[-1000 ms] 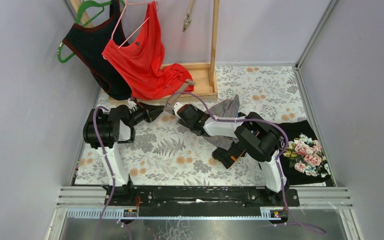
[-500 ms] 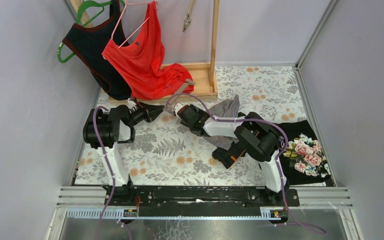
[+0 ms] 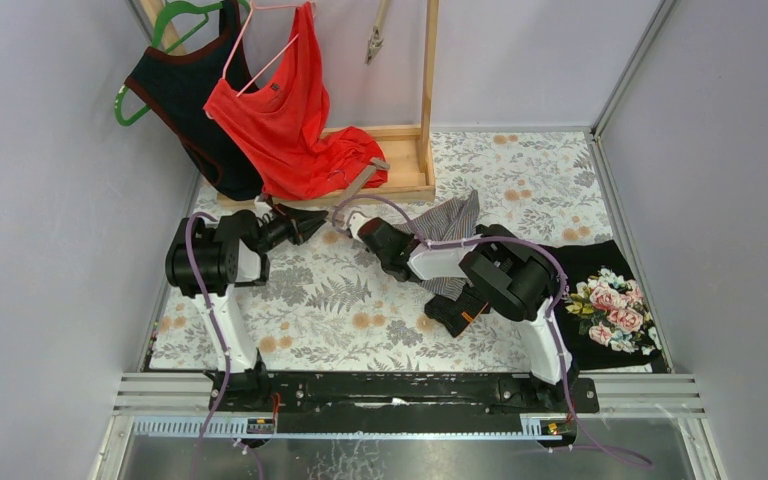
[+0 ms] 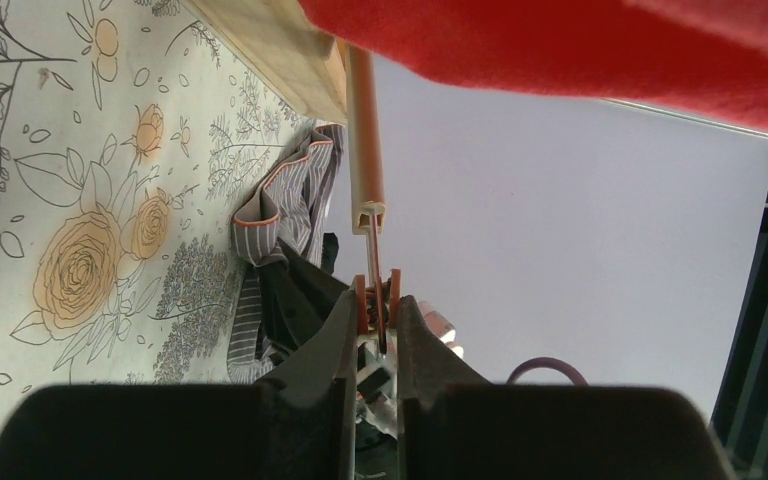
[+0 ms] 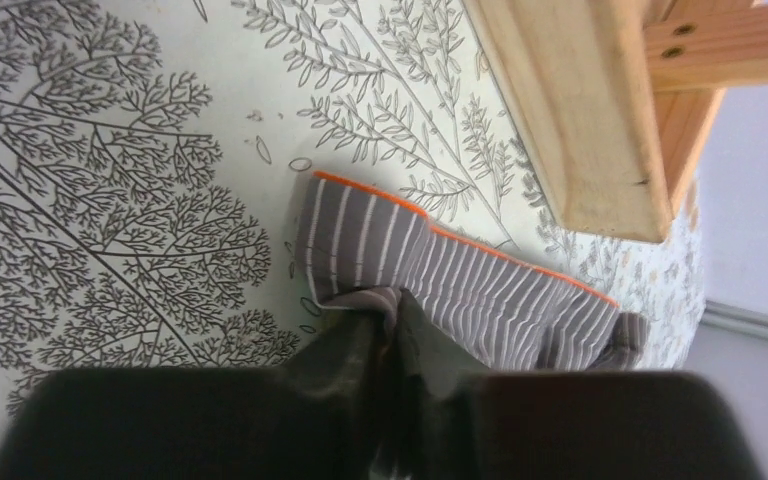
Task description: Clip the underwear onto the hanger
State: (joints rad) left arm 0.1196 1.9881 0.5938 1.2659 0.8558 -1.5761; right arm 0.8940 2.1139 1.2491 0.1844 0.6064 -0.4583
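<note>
Two grips: right fingers [image 5: 345,350] pinch striped underwear [image 5: 500,290] fold between tips; left fingers [image 4: 335,330] closed on hanger clip [image 4: 362,295].

underwear [image 3: 452,222] mid table [image 3: 340,300], hanger [image 3: 360,186] just left of it, rack [image 3: 405,165] behind, second garment [image 3: 610,300] at right

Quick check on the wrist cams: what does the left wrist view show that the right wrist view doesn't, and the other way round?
Left wrist only: the left gripper shut on the hanger clip, the beige hanger bar that the clip is wired to, and the red garment overhead.
Right wrist only: a close view of the right gripper pinching a fold of the striped underwear near its orange-trimmed edge.
Both: the striped underwear lying on the patterned tablecloth, and the wooden rack base.
</note>
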